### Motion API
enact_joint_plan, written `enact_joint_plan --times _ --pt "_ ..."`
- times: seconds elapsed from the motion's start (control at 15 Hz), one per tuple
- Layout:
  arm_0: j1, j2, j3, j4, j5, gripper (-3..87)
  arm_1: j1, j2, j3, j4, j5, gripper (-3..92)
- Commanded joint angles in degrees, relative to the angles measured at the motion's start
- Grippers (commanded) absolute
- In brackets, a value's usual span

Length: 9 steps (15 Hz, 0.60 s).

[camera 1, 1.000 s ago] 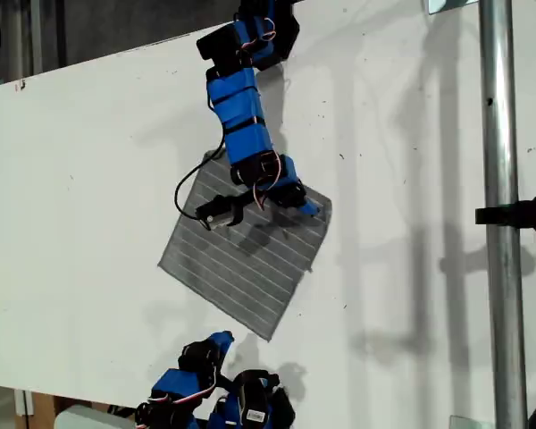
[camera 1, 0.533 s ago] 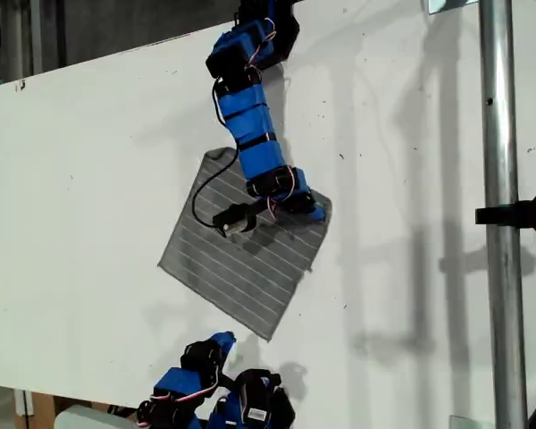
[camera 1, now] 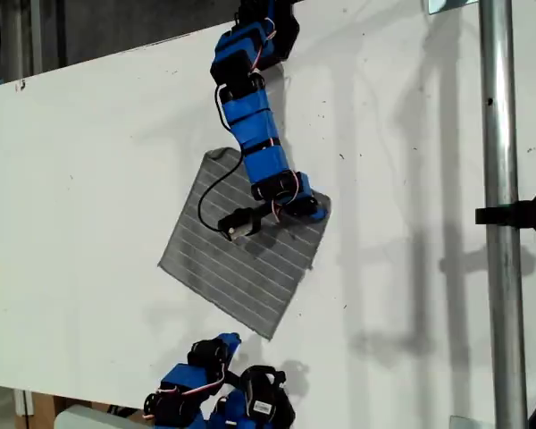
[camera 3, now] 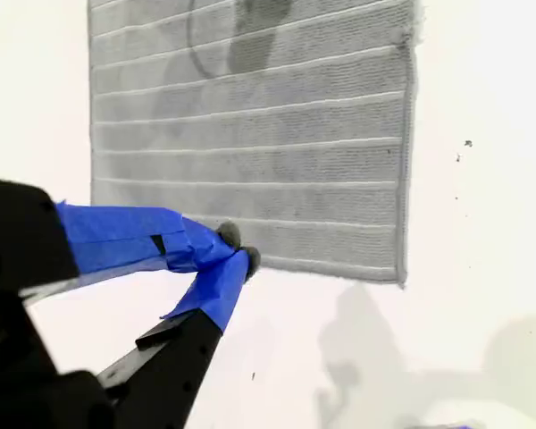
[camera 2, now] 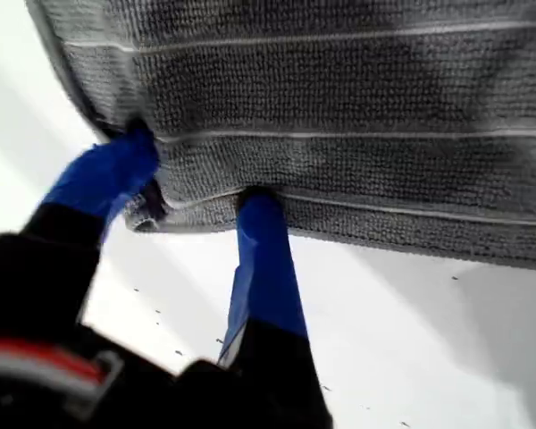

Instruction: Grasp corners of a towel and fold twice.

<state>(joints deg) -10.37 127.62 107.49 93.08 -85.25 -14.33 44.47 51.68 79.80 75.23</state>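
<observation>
**Observer:** Towel position first, please. What does the exterior view give you?

**Operator:** The towel (camera 1: pixel 241 268) lies flat on the white table (camera 1: pixel 89 179), turned like a diamond. One corner points up the picture, one down, and one to each side. It looks about square, so I can't name a long axis. The pale stripes run down toward the exterior view's right, parallel to the lower edge on the exterior view's left. My first gripper (camera 1: pixel 311 213) is down at the corner (camera 1: pixel 327 207) on the exterior view's right. My second gripper (camera 1: pixel 223 341) sits off the cloth, near the bottom corner (camera 1: pixel 268 337) but apart from it.

**Observer:** Is the first one holding anything?

**Operator:** Not as I read the first wrist view. My first gripper (camera 2: pixel 196 170) has its fingers apart. One tip is at the towel's (camera 2: pixel 339 89) hem and the other is beside the corner (camera 2: pixel 141 217). They bracket the edge and nothing is pinched. I judge that spread is there to get one finger under the hem before closing.

**Observer:** And the second wrist view?

**Operator:** My second gripper (camera 3: pixel 238 248) has its tips together on nothing. The towel (camera 3: pixel 250 134) fills the view beyond it, stripes running crosswise, with its nearest corner (camera 3: pixel 400 279) off to one side of the tips. The tips look level with the near hem, but I cannot tell from this view whether they touch it. I'd guess it is waiting there, so both corners can be lifted together for the first fold.
</observation>
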Motion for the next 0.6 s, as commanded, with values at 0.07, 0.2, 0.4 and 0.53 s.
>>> enact_joint_plan --times 0.07,0.2,0.4,0.53 --pt "0.5 2.1 0.6 -1.3 -0.5 -2.9 -1.0 0.4 -0.8 2.7 0.9 -0.2" --pt "1.0 1.8 1.1 -2.5 -0.6 -2.9 -0.8 0.8 -0.8 2.5 0.6 -0.2" --pt "3.9 6.1 1.7 -5.3 4.2 -2.9 -0.8 0.6 -0.8 2.3 0.6 -0.2" --pt "4.7 12.7 5.4 -6.3 5.4 9.9 -0.7 0.7 -0.8 1.9 0.5 -0.2"
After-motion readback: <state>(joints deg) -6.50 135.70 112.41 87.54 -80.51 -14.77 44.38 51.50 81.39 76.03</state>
